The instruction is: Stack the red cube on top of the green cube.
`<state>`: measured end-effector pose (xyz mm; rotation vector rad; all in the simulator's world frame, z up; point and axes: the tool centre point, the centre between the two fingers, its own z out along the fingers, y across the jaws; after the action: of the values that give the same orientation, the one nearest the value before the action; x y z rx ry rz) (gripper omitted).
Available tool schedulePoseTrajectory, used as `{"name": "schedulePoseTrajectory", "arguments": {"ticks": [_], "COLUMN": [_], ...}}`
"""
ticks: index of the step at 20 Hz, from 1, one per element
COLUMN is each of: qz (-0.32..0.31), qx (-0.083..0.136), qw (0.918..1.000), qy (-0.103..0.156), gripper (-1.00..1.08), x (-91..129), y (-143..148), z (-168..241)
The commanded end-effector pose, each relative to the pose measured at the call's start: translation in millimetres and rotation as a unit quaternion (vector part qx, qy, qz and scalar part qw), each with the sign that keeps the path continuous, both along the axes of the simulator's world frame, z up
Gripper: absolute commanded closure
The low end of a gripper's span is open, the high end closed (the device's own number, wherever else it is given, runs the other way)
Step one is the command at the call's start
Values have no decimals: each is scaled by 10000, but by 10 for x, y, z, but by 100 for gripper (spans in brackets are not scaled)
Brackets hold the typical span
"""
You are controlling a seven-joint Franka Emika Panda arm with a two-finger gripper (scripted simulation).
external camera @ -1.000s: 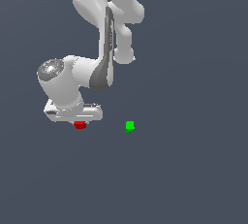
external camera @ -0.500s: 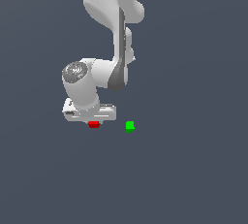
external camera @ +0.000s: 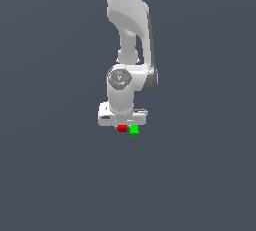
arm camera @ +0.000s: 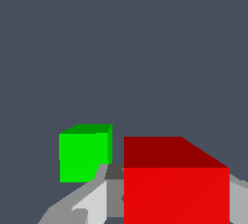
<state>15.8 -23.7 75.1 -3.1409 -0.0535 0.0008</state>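
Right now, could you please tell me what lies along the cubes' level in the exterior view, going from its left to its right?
Red cube → green cube, both just below the tool.

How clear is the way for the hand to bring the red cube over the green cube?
Probably clear: the hand holds the red cube right beside the green cube, with nothing else near. Whether it is high enough to clear the top is uncertain.

I see open bench [external camera: 60, 175] all round; only the green cube [external camera: 134, 130] stands just beside my end effector [external camera: 122, 125].
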Motion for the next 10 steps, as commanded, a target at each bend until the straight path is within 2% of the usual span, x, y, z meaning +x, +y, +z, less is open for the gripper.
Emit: {"name": "schedulePoseTrajectory", "arguments": {"ticks": [1, 5, 10], "qz": [-8, -9, -9], "qx": [-2, 0, 0], "qw": [10000, 10000, 10000], "qy": [-6, -3, -3], "gripper": [108, 108, 108], "x": [-25, -42, -42], "y": [215, 435, 531], "z": [-53, -115, -140]}}
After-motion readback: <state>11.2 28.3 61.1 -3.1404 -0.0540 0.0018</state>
